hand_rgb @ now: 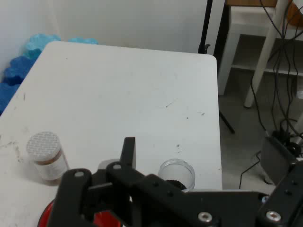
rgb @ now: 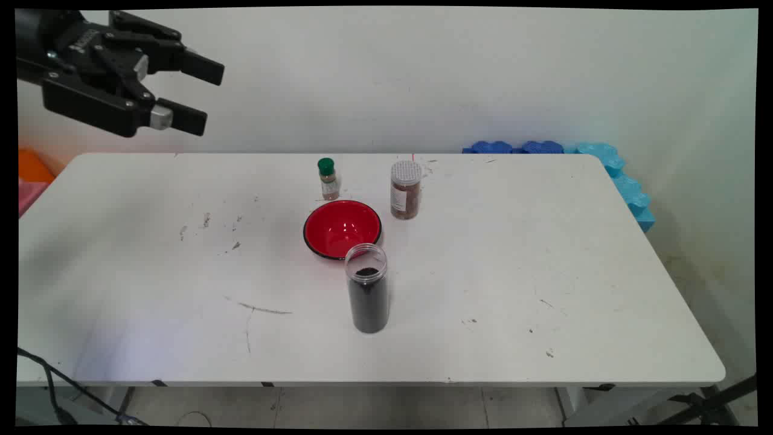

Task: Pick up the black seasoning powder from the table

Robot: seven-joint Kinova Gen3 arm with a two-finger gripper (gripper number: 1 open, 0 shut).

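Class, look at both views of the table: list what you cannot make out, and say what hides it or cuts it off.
- Hand view: most of the red bowl is hidden by the gripper linkage and cut off by the bottom edge.
- Hand view: the green-capped bottle does not show.
- Hand view: the open jar shows only its rim; the linkage covers its body.
- Main view: the label on the spice jar is too small to read.

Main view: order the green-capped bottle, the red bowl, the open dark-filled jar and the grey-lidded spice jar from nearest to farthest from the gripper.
The gripper hangs open at upper left, above the table's far left corner.
1. green-capped bottle, far side, left of centre.
2. red bowl, just in front of it.
3. and 4. grey-lidded spice jar, far side, right of the bowl, and open dark-filled jar, nearest the camera: too close to call.
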